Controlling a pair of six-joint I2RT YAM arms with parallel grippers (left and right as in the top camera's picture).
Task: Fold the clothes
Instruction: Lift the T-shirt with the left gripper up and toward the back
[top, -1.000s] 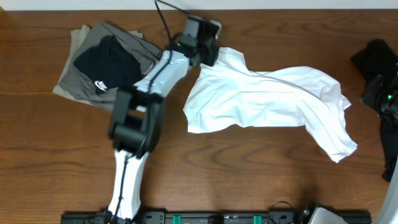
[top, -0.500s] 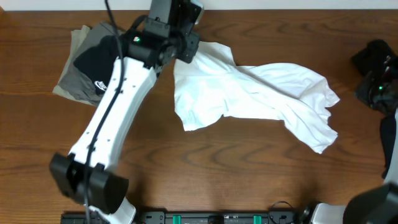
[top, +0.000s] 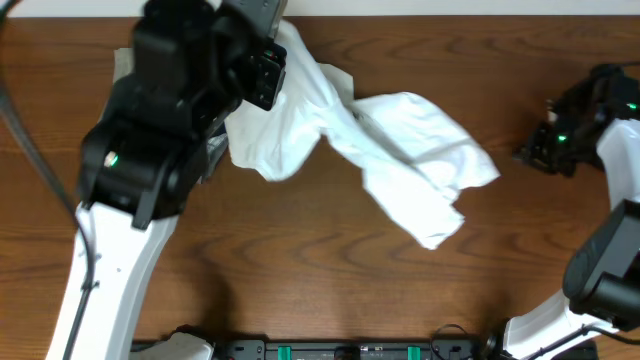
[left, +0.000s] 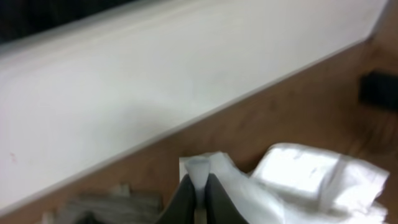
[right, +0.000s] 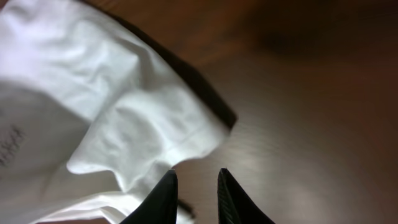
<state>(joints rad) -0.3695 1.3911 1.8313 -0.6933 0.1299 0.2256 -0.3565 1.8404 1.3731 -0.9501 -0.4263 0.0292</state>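
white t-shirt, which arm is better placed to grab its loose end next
Right, probably. The left gripper is shut on an edge of the white T-shirt, so it is occupied. The right gripper is open and empty, with the shirt's loose end on the table just ahead of it.

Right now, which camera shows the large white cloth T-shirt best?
The overhead view: it shows the large white cloth T-shirt nearly whole, trailing across the wooden table from the left gripper. The left wrist view catches only the pinched edge and a blurred bunch; the right wrist view shows one crumpled part close up.
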